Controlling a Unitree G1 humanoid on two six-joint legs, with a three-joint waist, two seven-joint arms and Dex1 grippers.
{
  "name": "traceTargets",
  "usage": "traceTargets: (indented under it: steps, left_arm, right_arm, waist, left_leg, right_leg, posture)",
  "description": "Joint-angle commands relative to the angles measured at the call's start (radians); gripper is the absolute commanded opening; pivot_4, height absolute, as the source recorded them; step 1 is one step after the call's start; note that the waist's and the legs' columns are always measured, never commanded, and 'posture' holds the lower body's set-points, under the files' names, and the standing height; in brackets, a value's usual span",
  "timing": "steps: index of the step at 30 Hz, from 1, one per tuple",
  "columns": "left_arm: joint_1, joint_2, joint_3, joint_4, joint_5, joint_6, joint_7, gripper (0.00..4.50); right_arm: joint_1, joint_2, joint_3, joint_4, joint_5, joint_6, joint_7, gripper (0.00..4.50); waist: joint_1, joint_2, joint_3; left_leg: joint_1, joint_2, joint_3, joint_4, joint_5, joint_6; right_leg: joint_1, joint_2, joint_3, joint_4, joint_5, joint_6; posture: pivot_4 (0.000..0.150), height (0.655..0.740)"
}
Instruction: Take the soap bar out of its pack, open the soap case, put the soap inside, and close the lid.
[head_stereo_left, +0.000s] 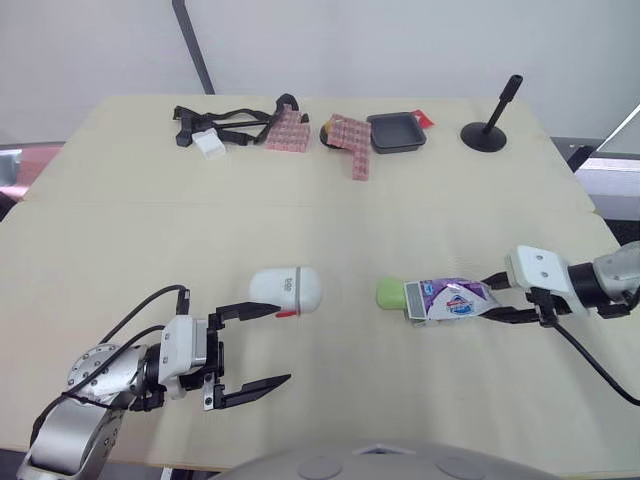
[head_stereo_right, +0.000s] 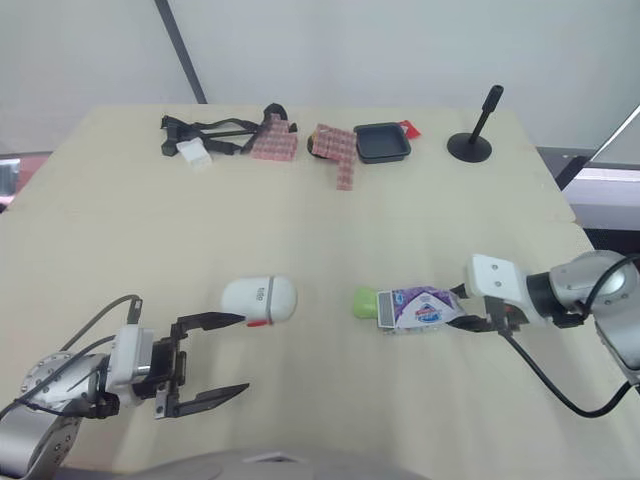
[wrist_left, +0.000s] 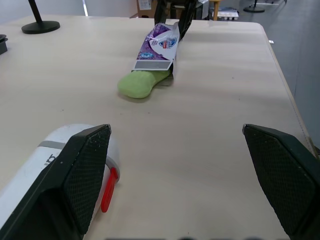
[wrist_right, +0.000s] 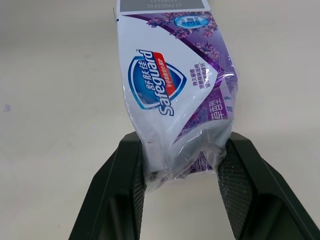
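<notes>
My right gripper (wrist_right: 182, 142) pinches the pack (head_stereo_left: 452, 298) by its end, soap (head_stereo_left: 389, 292) half out; my left gripper (head_stereo_left: 281, 344) gapes wide beside the case (head_stereo_left: 286, 287).

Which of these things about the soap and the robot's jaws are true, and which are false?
1. The right jaws are pinching the end of the soap pack. True.
2. The green soap bar is all the way out of the pack. False: only one end pokes out, and the rest is inside the pack.
3. The white soap case has its lid open. False: it lies shut on the table.
4. The left jaws are open and hold nothing. True.
5. The soap bar is already in the case. False: it lies apart from the case, in its pack.
</notes>
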Motion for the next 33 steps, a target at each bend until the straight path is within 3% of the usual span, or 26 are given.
traceTargets:
  steps: [1, 13, 21, 26, 33]
  left_arm:
    - [-0.001, 0.01, 0.005, -0.005, -0.009, -0.007, -0.006, 4.5]
    - [-0.029, 0.001, -0.012, 0.011, -0.002, -0.005, -0.009, 4.5]
    - [-0.042, 0.001, -0.023, 0.014, -0.004, -0.008, -0.006, 4.5]
    - [-0.031, 0.006, -0.013, 0.009, -0.02, -0.013, -0.017, 4.5]
    - [-0.023, -0.005, -0.002, 0.009, -0.04, -0.004, -0.006, 4.5]
  right_arm:
    - [0.035, -0.042, -0.122, 0.053, 0.002, -0.048, 0.004, 2.02]
    - [0.193, 0.03, -0.423, 0.122, 0.126, 0.003, -0.022, 2.02]
    - [0.155, 0.247, -0.491, 0.012, 0.164, 0.302, -0.436, 2.02]
    - [0.073, 0.466, -0.504, -0.187, 0.158, 0.663, -0.874, 2.02]
    - [0.042, 0.586, -0.506, -0.324, 0.151, 0.89, -1.067, 2.02]
  waist:
    - [0.001, 0.0, 0.0]
    - [0.0, 0.001, -0.001]
    - [-0.001, 0.003, -0.002]
    - [-0.001, 0.006, -0.004]
    - [0.017, 0.012, -0.007]
  left_leg:
    - [0.0, 0.0, 0.0, 0.0, 0.0, 0.0]
    - [0.0, 0.0, 0.0, 0.0, 0.0, 0.001]
    - [0.001, 0.0, 0.0, 0.001, 0.0, 0.002]
    - [0.002, 0.0, 0.0, 0.0, 0.003, -0.004]
    - [0.002, -0.002, 0.0, -0.002, 0.004, -0.008]
  right_leg:
    - [0.0, 0.0, 0.0, 0.0, 0.0, 0.0]
    - [0.0, 0.0, -0.001, 0.0, -0.001, -0.001]
    - [0.0, 0.0, -0.001, 0.002, -0.001, -0.002]
    - [0.0, 0.0, -0.001, 0.003, -0.001, -0.002]
    - [-0.001, -0.001, -0.001, 0.001, -0.001, -0.001]
  posture:
    - [0.15, 0.74]
    - [0.15, 0.74]
    - [0.15, 0.74]
    - [0.15, 0.74]
    - [0.15, 0.74]
